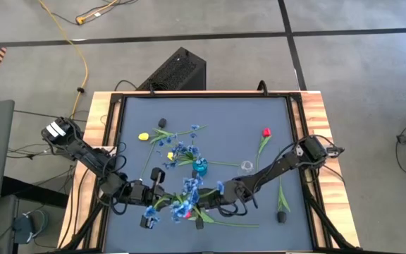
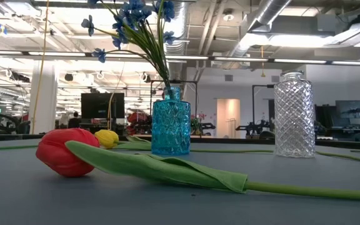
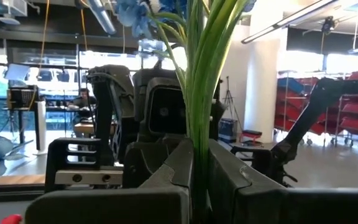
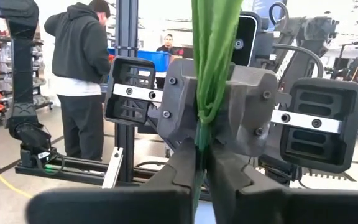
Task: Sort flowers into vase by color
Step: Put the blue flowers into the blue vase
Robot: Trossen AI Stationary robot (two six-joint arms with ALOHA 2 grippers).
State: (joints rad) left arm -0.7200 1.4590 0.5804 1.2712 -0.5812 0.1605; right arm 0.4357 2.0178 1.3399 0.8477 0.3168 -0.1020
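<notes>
Nearest the low camera lies a red tulip (image 2: 64,153), its long leaf and stem trailing off toward three o'clock across the dark table (image 2: 180,206). Just behind its head, toward one o'clock, sits a yellow tulip (image 2: 107,138). Further back stands the blue vase (image 2: 170,129), already holding a spray of blue blossoms (image 2: 133,19), and at three o'clock from it an empty clear vase (image 2: 294,115).

From above, both arms meet over the table's lower middle. The left gripper (image 3: 194,180) has its fingers pinched on a bunch of green stems (image 3: 201,81) topped with blue blossoms (image 1: 189,190). Facing it, the right gripper (image 4: 201,165) has its fingers closed on the same stems, seen in its own wrist view as a green band rising between them. A second red tulip (image 1: 266,132) lies at about two o'clock on the table, another yellow tulip (image 1: 144,137) near ten o'clock.

This looks like a handover of the blue spray between the arms. Next, the left fingers would need to part so the right arm can carry the stems to the blue vase and drop them in upright, clear of the spray already there.
</notes>
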